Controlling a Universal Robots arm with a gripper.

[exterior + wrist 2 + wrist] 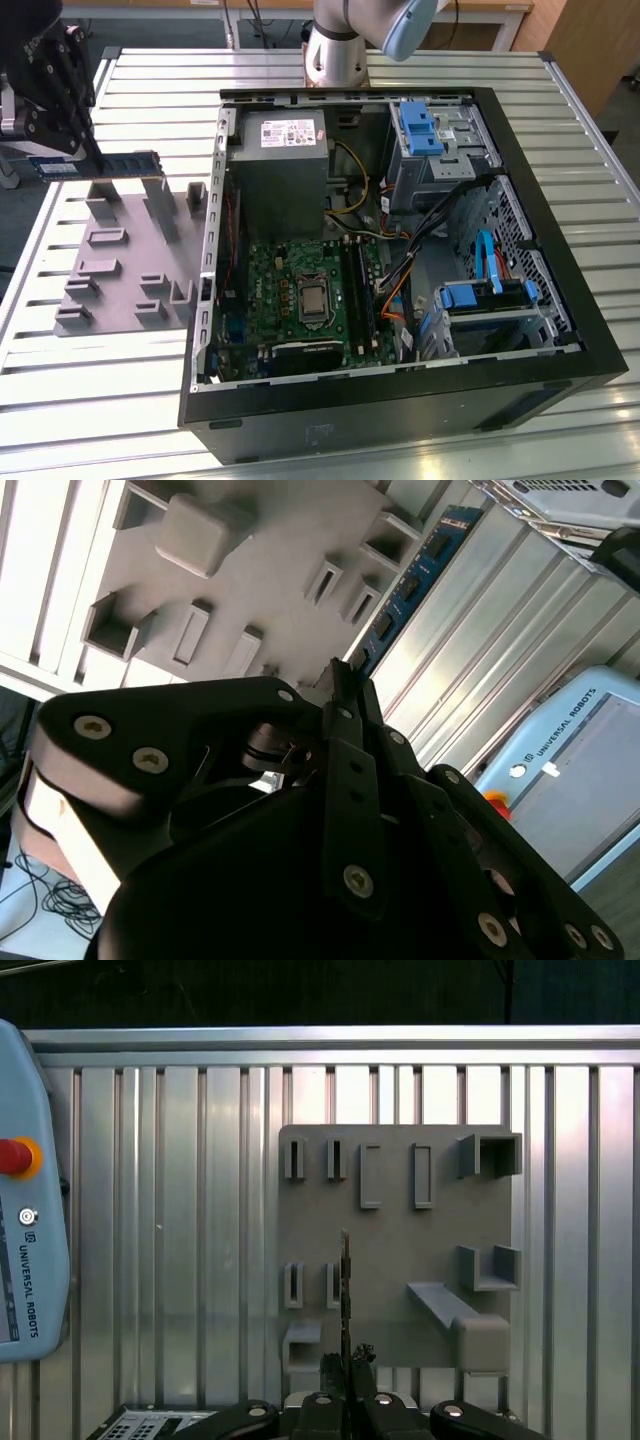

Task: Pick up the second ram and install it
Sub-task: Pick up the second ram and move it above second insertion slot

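Exterior view, gripper [95, 160] clamped on second ram [135, 162] above grey fixture tray [120, 270], motherboard [275, 290] inside open computer case [400, 400].

In the exterior view you are seeing the fixture tray [120, 270] lying on the table [100, 400] at nine o'clock from the computer case [560, 330], with the gripper [90, 160] holding the second ram [135, 163] over the tray's twelve o'clock edge.
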